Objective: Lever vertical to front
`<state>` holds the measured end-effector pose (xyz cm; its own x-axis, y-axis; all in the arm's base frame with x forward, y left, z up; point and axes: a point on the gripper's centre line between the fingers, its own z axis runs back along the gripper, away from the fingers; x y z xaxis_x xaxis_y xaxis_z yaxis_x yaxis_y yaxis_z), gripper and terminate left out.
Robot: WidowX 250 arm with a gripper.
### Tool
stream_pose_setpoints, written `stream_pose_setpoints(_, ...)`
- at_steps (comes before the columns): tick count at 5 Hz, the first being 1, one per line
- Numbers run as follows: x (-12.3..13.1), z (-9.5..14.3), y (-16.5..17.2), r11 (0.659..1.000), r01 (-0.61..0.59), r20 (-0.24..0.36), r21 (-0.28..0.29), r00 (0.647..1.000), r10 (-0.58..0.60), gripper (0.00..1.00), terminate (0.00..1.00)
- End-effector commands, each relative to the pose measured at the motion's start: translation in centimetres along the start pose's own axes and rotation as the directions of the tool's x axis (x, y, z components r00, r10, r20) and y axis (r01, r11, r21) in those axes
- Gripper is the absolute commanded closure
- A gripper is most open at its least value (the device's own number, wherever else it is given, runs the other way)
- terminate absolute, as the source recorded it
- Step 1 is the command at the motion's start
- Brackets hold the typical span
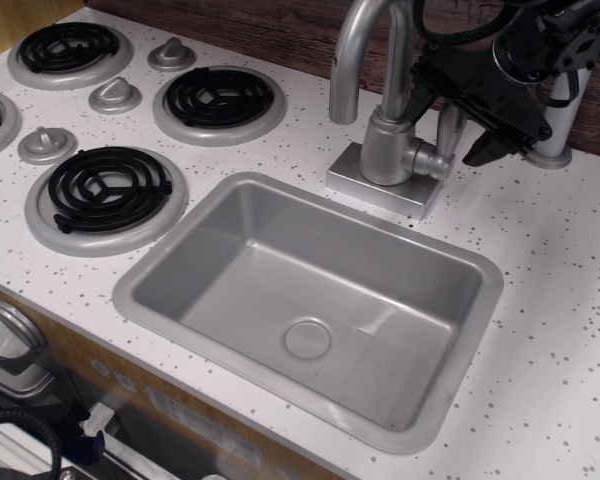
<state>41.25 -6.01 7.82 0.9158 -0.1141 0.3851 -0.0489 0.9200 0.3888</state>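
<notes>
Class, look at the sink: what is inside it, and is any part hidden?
The sink holds only a round drain in its bare floor; no objects or water show. Nothing covers the basin, so all of its inside shows.
</notes>
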Motion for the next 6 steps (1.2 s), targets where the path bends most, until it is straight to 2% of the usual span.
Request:
stream_pose_setpoints(1,2.7,1.2,2.3,0.999,-0.032,0.063,-0.037,0.997,0.034,0.0,0.0)
stream_pose_setpoints(2,3.0,0.9,2.4,0.998,-0.027,0.042,-0.058,0.999,0.03,1.0,0.0)
stream_pose_setpoints(3,2.5,0.5,2.4,0.996,-0.038,0.017,-0.083,0.999,0.04,1.0,0.0)
stream_pose_setpoints(4,1.2,0.9,2.0,0.994,-0.067,-0.018,-0.082,0.998,0.065,1.0,0.0)
stream_pose_setpoints(5,-0.3,0.8,2.0,0.987,-0.09,-0.109,-0.134,0.991,0.075,1.0,0.0)
stream_pose_setpoints(6,-1.5,0.2,1.8,0.976,-0.115,-0.171,-0.187,0.982,0.083,1.0,0.0)
